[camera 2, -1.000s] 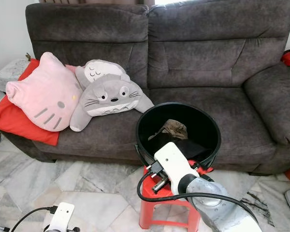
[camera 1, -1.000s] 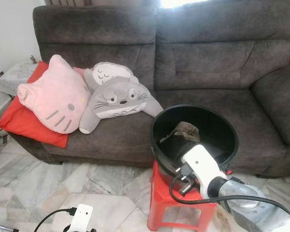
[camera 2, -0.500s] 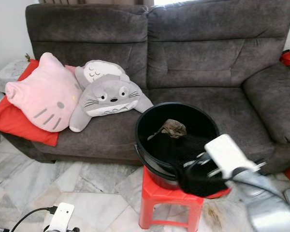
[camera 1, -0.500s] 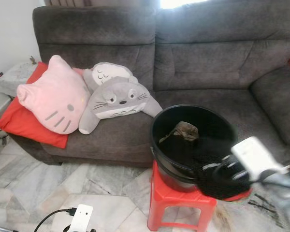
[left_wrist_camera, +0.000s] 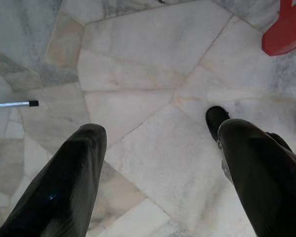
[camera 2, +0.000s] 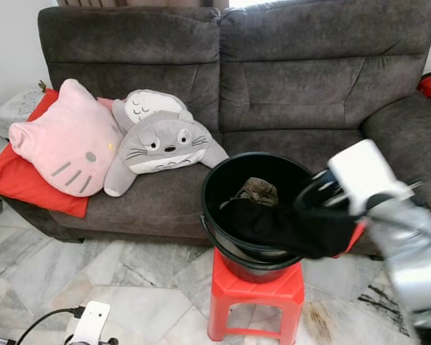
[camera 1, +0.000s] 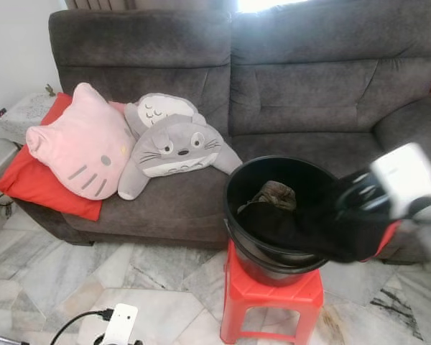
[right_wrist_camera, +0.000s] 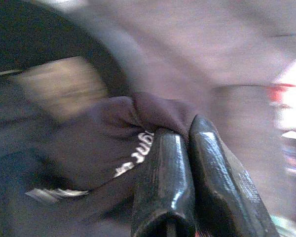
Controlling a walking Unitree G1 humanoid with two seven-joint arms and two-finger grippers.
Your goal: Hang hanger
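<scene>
sofa: big dark grey fuzzy two-seater, right behind the bucket
cushions: pink cat-face pillow and grey Totoro plush on a red cushion, on the seat well off to the bucket's left
bucket: round black plastic, sat on top of a red plastic stool
dark garment: black soft fabric, white lettering visible in the wrist view, stretched longways from inside the bucket out over its right rim; blurry
brown cloth: crumpled lump inside the bucket
right gripper: just past the bucket's right rim, fingers pinched together on the dark garment
left gripper: fingers spread apart, hanging over the marble floor, down left of the stool
hanger: can't make one out
</scene>
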